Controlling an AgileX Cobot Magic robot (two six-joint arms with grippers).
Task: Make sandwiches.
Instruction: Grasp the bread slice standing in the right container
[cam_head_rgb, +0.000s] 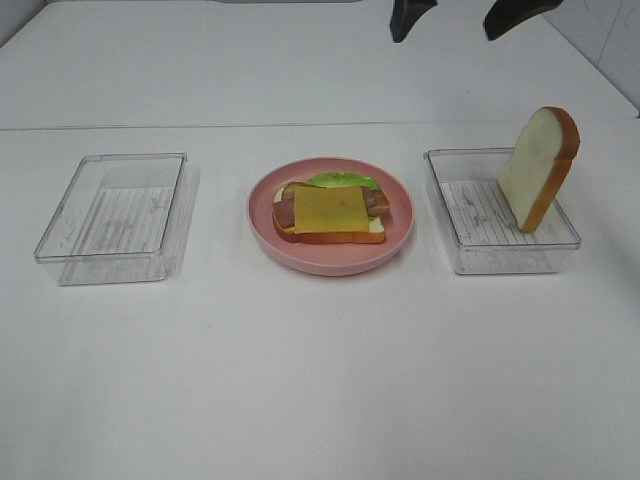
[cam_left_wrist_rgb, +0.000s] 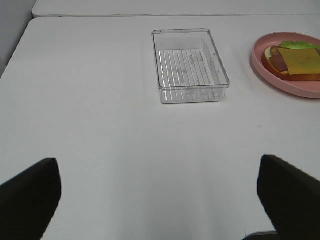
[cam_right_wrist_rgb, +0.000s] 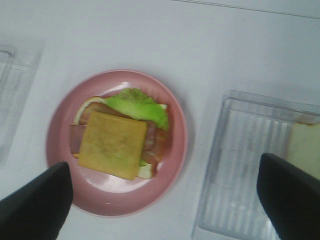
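The sandwich (cam_head_rgb: 333, 212) is lying open on the pink plate (cam_head_rgb: 330, 257), with yellow cheese (cam_head_rgb: 331, 210) on top, brown bacon and green lettuce (cam_head_rgb: 343, 181) peeking out. One bread slice (cam_head_rgb: 540, 167) is standing on its edge in the right tray (cam_head_rgb: 500, 255). The left tray (cam_head_rgb: 112, 222) is sitting on the white table (cam_head_rgb: 320, 380). Both the left gripper (cam_left_wrist_rgb: 160, 200) and the right gripper (cam_right_wrist_rgb: 165, 200) are spread wide, holding nothing.

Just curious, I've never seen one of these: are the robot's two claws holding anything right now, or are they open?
Left gripper: open, holding nothing, above bare table.
Right gripper: open, holding nothing, above the pink plate.
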